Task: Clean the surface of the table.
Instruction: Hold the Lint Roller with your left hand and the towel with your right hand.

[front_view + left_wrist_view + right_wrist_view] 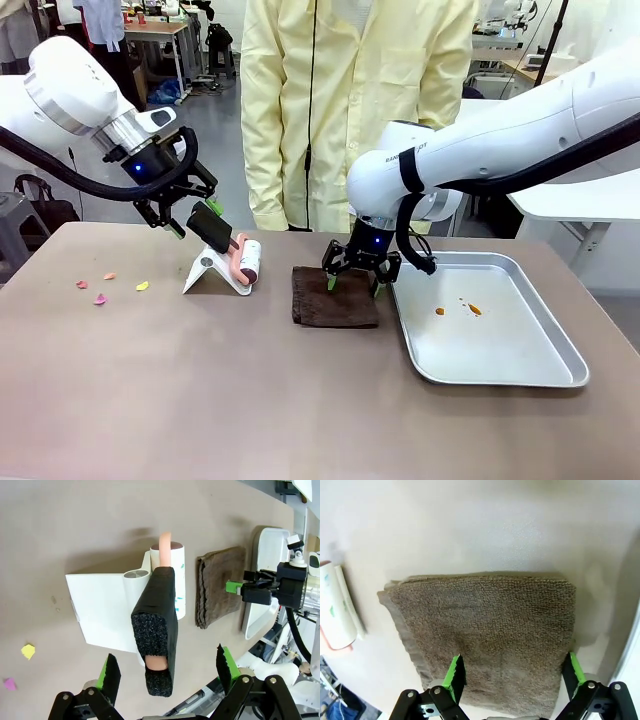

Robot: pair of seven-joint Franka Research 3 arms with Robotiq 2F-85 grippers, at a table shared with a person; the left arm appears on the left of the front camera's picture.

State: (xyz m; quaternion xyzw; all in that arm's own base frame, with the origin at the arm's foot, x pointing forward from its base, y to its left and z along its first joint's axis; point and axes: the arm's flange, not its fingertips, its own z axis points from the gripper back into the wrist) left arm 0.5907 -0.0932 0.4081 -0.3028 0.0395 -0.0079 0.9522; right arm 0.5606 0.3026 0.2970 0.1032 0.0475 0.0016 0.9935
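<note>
taupe counter (200, 400) beneath both arms, paper scraps (142, 286) on it (left end), left end effector (194, 218) wide open about the black handle (210, 230) of a lint roller (247, 262), unclamped, right end effector (355, 286) wide open astride a folded brown cloth (330, 308), gripping nothing

From the front, we look from the robot's side across the brown table (200, 400), angled slightly downward, toward a person (350, 100) standing at its far edge. Both arms and the whole working area fit in this view. From the left wrist, we look steeply down along the left gripper (167, 667), very near a lint roller (177, 580), with the picture rolled sideways. From the right wrist, we look straight down along the right gripper (514, 674), close above a folded brown cloth (485, 630). All three views share the roller and cloth. The left wrist and front views also share the metal tray (520, 370).
</note>
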